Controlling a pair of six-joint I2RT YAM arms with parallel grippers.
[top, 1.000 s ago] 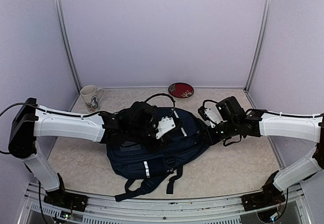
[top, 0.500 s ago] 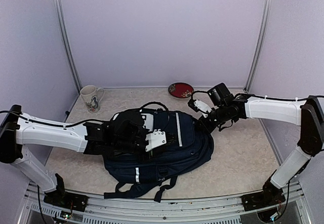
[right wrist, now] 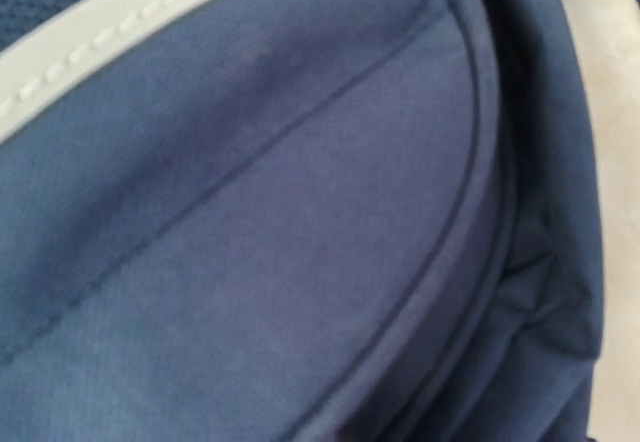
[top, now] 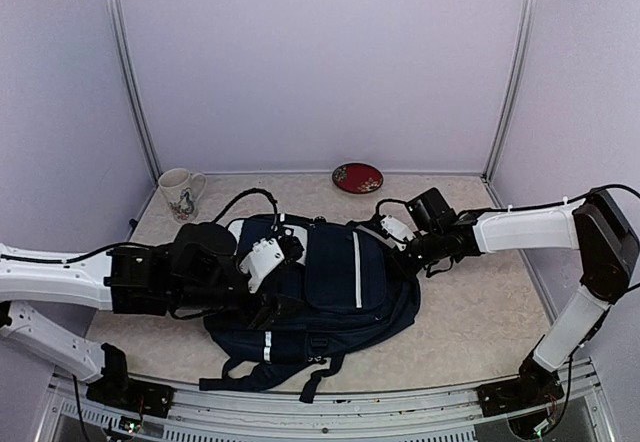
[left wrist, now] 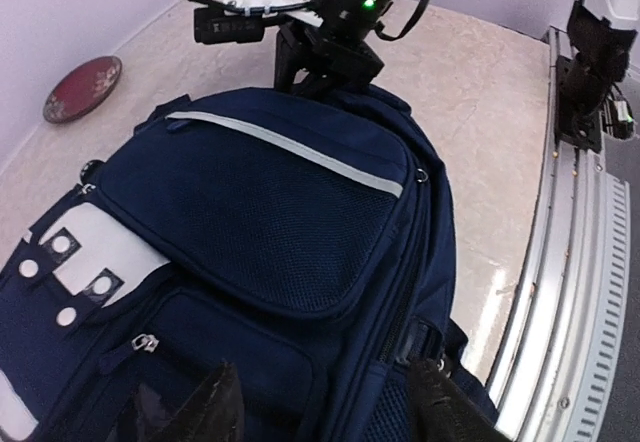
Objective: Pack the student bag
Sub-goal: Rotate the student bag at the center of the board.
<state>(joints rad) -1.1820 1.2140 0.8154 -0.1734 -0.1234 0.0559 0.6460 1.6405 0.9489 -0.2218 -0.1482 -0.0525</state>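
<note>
Student bag (top: 330, 282), navy, front up at table centre, long axis 9-to-3 o'clock: left gripper (left wrist: 327, 407), jaws spread, over its 9 o'clock end; right gripper (top: 402, 252), jaws pressed together, at its 3 o'clock edge, grip unconfirmed.

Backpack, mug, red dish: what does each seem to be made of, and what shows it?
Backpack: navy woven fabric, matte, mesh pocket panel; weave and stitching show. Mug: probably glazed ceramic, cream, painted motif. Dish: red, patterned; perhaps lacquer or ceramic, unclear.

Table (top: 480, 312) with backpack (top: 340, 282), mug (top: 180, 194), dish (top: 357, 177)
</note>
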